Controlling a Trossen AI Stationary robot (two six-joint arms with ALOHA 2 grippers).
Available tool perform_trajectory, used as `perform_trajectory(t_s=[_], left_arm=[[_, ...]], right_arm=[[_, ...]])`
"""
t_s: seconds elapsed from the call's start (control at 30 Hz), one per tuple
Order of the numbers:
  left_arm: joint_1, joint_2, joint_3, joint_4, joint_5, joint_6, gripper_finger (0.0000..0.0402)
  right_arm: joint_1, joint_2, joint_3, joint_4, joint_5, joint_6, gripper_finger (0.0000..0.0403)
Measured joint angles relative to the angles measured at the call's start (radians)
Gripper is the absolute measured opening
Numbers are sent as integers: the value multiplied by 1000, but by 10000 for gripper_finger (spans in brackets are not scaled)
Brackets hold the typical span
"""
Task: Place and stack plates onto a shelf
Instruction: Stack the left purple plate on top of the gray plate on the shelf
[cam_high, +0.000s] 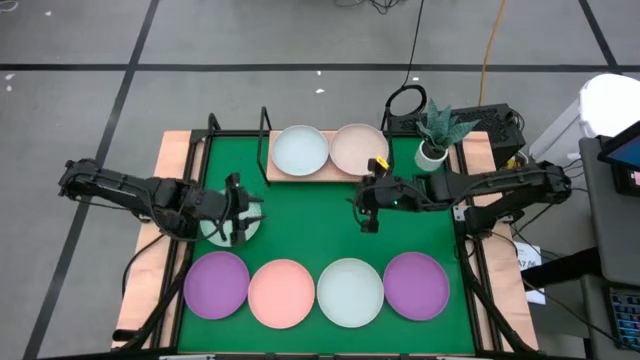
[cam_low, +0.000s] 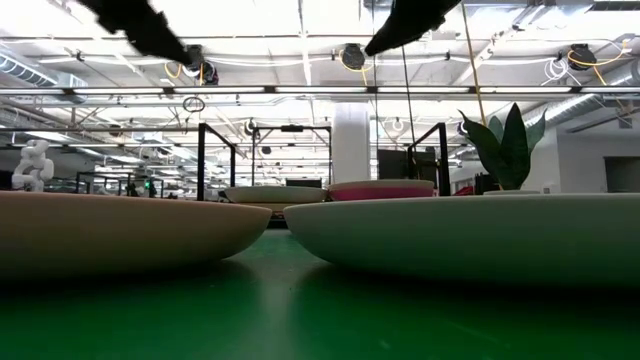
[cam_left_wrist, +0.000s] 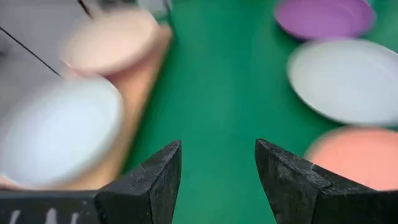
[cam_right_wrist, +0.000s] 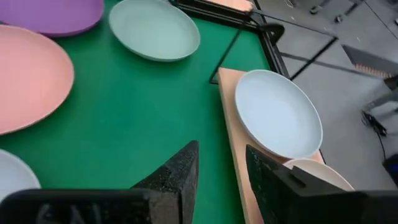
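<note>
Left pincer (cam_high: 236, 222) open; seven plates (cam_high: 349, 291) visible.

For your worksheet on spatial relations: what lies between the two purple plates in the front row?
In the high view, between the left purple plate and the right purple plate lie a salmon pink plate and a pale mint plate.

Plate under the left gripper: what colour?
Pale mint plate, clearest in the right wrist view.
</note>
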Motion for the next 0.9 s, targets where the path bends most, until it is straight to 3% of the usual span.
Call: perform_trajectory(t_s=[0.17, 0.27, 0.47, 0.7, 0.9], left_arm=[[-160, 17, 0, -128, 127, -257, 209], [-295, 57, 0, -169, 138, -381, 209], [-537, 203, 0, -175, 140, -474, 209], [-696, 371, 0, -145, 184, -724, 209], [-789, 466, 0, 9, 196, -872, 209]], right_arm=[[26, 0, 0, -5, 0, -4, 114], [38, 0, 0, -6, 1, 2, 114], [57, 0, 0, -5, 1, 21, 114], [58, 0, 0, 15, 1, 39, 114], [58, 0, 0, 50, 1, 28, 114]])
